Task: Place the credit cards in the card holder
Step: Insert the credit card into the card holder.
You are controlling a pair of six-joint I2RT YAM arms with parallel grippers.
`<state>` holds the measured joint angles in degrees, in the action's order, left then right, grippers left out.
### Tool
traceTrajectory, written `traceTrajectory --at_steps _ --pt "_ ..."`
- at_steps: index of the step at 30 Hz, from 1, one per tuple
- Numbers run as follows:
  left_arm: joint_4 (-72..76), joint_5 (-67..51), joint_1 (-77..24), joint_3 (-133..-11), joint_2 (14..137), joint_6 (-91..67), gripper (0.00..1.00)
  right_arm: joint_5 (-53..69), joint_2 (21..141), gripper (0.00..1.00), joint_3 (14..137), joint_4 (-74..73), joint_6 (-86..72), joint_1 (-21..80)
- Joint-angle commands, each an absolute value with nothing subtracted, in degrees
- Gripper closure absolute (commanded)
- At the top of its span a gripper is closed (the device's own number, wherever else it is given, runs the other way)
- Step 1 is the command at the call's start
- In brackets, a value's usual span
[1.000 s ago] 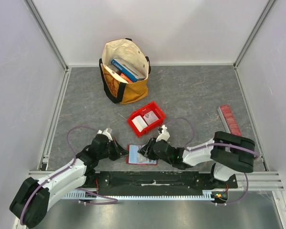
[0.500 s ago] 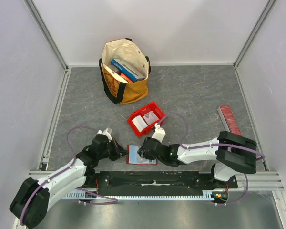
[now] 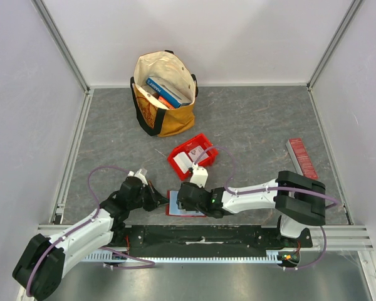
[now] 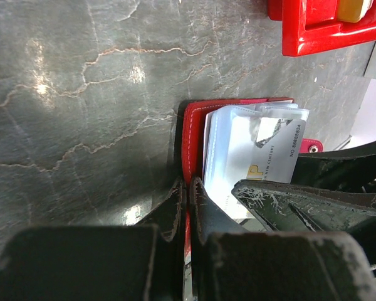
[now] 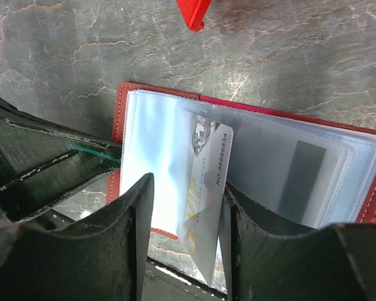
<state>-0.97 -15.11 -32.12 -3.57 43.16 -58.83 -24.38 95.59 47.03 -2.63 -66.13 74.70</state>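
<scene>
From above, we see the right tool (image 3: 183, 199) has slid left over the holder (image 3: 173, 203), which lies open on the counter (image 3: 250, 125). Our left wrist view shows the left tool (image 4: 187, 188) pinching the holder's edge, with a card (image 4: 263, 157) lying inside. In the right wrist view, the right tool's jaws have widened and straddle the card loosely; we judge it released and partly pocketed.

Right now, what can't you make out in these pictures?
- Top view: most of the card holder, covered by the right gripper.
- Left wrist view: the lower part of the credit card, behind a black gripper finger.
- Top view: print on the cards in the red bin, too small.
</scene>
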Motion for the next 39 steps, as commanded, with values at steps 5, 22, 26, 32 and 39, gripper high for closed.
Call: traceTrajectory --at_steps 5,22,26,32,39 --pt "-1.58 -14.24 -32.25 -1.49 42.98 -59.77 0.98 -29.36 93.34 0.46 46.41 -12.13 -66.27 75.06" --pt "-1.23 -14.50 -32.17 -1.67 43.50 -59.59 0.98 -29.62 93.43 0.45 46.14 -14.06 -67.32 75.06" --pt "-1.23 -14.50 -32.25 -1.58 43.51 -59.50 0.98 -29.27 94.13 0.46 47.37 -14.94 -66.53 75.06" --pt "-1.41 -14.50 -32.17 -1.67 43.24 -59.68 0.98 -31.20 95.80 0.45 50.36 -20.65 -65.74 75.15" --pt "-1.23 -14.50 -32.17 -1.58 43.33 -59.50 0.98 -31.38 94.66 0.46 48.96 -20.13 -66.71 75.32"
